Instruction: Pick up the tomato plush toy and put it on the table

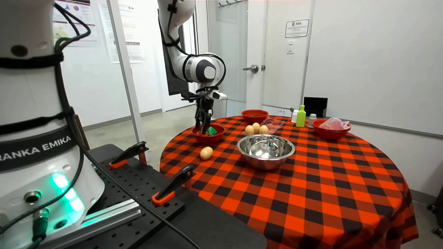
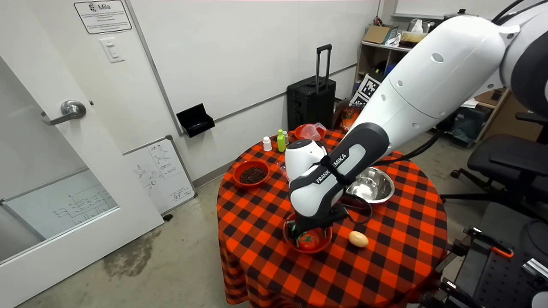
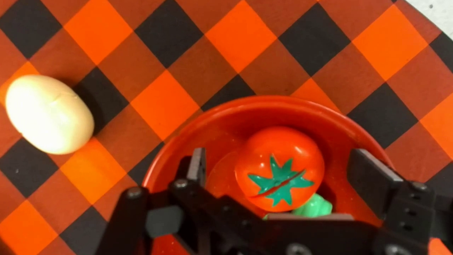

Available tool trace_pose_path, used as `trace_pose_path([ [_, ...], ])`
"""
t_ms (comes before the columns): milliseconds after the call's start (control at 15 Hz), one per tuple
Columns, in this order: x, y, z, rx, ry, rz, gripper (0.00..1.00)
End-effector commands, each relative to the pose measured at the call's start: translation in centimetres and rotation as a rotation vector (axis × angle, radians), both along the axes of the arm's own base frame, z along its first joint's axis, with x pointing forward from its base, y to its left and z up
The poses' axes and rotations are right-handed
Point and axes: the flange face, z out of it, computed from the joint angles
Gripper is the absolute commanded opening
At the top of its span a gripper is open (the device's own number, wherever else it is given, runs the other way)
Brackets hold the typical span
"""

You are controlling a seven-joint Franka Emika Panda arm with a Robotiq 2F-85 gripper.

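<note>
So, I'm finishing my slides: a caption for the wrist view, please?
Open gripper framing a toy tomato in a red bowl, with an egg alongside on the checked table.

The white arm is banded black and marked "EMIKA". Black cables are strapped along it; its base is lit by green lights. The black tool is dotted with screws.
</note>
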Motion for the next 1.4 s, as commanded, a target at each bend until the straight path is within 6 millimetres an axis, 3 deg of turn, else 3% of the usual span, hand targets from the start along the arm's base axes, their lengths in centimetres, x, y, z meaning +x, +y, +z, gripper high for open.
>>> trace_pose_path([
  [0, 0.9, 0.4, -1.3, 0.01, -0.004, -0.025, 1.0],
  [400, 1.1, 0.5, -2.5, 0.01, 0.005, -0.035, 1.0],
  [533, 1.1, 0.5, -2.8, 0.011, 0.008, -0.039, 0.85],
  [600, 1.2, 0.5, -2.8, 0.011, 0.008, -0.042, 0.67],
  [867, 1.3, 0.5, -2.8, 0.012, 0.007, -0.051, 0.38],
  [1133, 1.4, 0.4, -2.2, 0.01, 0.001, -0.064, 0.38],
  [1333, 1.1, 0.3, -0.2, 0.024, -0.024, -0.068, 0.38],
])
